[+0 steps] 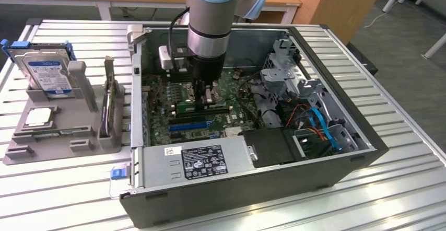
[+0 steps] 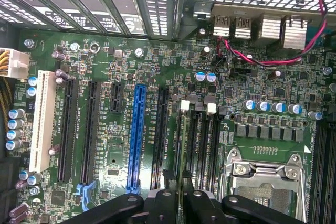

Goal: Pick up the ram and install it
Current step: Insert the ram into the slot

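Note:
Inside the open computer case [image 1: 327, 168], my gripper [image 1: 204, 101] is shut on the ram [image 1: 197, 106], a narrow green stick held level just above the motherboard [image 1: 209, 129]. In the wrist view the ram [image 2: 179, 150] is edge-on between the black fingers [image 2: 164, 203] of my gripper [image 2: 180, 199]. It lines up with the memory slot that has a white latch [image 2: 185, 106], beside the CPU socket [image 2: 262, 182]. I cannot tell whether the ram is seated in the slot or only resting over it.
A grey tray [image 1: 21, 155] at the exterior view's left holds a silver hard drive [image 1: 49, 74], an upright card with a metal bracket [image 1: 108, 105] and a square chip [image 1: 38, 117]. The power supply [image 1: 198, 160], the drive cage [image 1: 293, 69] and cables [image 1: 317, 124] crowd the case.

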`<action>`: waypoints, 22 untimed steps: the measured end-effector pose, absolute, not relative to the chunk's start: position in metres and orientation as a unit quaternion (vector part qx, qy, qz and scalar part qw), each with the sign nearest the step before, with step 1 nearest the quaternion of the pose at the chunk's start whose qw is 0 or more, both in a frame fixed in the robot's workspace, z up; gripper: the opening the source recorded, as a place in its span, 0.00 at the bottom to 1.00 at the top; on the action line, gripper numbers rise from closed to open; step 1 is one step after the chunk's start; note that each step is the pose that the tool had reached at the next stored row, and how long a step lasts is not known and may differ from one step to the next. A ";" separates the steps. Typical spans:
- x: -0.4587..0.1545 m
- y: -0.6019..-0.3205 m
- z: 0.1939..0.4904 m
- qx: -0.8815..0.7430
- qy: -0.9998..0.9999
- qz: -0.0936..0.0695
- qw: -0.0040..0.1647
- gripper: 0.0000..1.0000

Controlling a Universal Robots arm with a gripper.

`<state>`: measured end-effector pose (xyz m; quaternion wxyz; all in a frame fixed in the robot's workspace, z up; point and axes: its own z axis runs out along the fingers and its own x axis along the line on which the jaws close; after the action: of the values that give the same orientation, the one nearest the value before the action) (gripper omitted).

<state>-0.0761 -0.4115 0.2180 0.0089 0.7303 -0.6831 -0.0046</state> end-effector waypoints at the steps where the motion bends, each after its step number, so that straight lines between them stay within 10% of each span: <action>1: -0.076 -0.411 0.218 0.730 -0.683 -0.005 0.009 0.14; 22: -0.076 -0.410 0.217 0.728 -0.686 -0.005 0.009 0.14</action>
<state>-0.0761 -0.4097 0.2173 0.0089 0.7279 -0.6856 -0.0046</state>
